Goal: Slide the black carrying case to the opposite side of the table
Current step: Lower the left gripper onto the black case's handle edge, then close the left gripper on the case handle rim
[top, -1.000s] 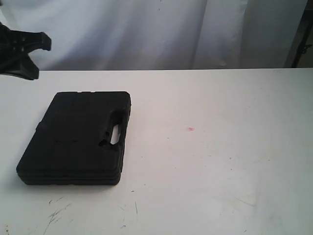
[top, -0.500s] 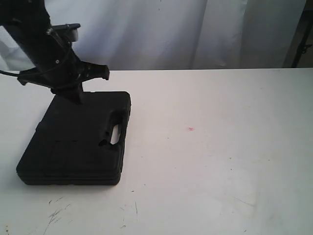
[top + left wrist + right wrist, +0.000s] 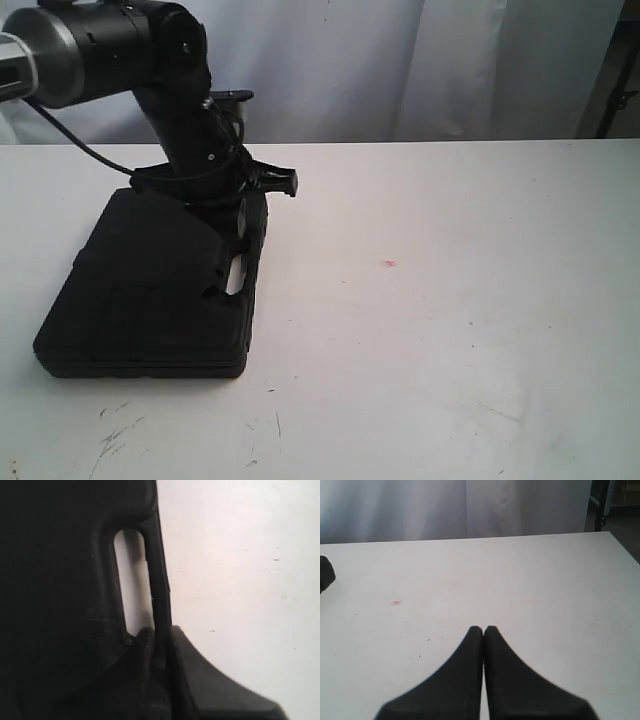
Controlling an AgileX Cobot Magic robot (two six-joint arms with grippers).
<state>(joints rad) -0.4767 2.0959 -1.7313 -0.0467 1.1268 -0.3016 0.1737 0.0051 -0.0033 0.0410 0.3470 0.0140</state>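
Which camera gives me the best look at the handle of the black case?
The left wrist view: the handle is close up, its bar running below the left fingers. The exterior view shows it small, with its far end hidden by the arm. The right wrist view shows none of it.

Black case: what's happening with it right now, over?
Left gripper at handle, unclear whether around it, grip unclear. Right gripper shut over table. Black case lying flat. Left arm partly blocking the exterior view of it.

Black on black, the left pincer (image 3: 161, 650) may or may not straddle the carrying case's (image 3: 60, 605) handle (image 3: 157, 580); grip unclear.
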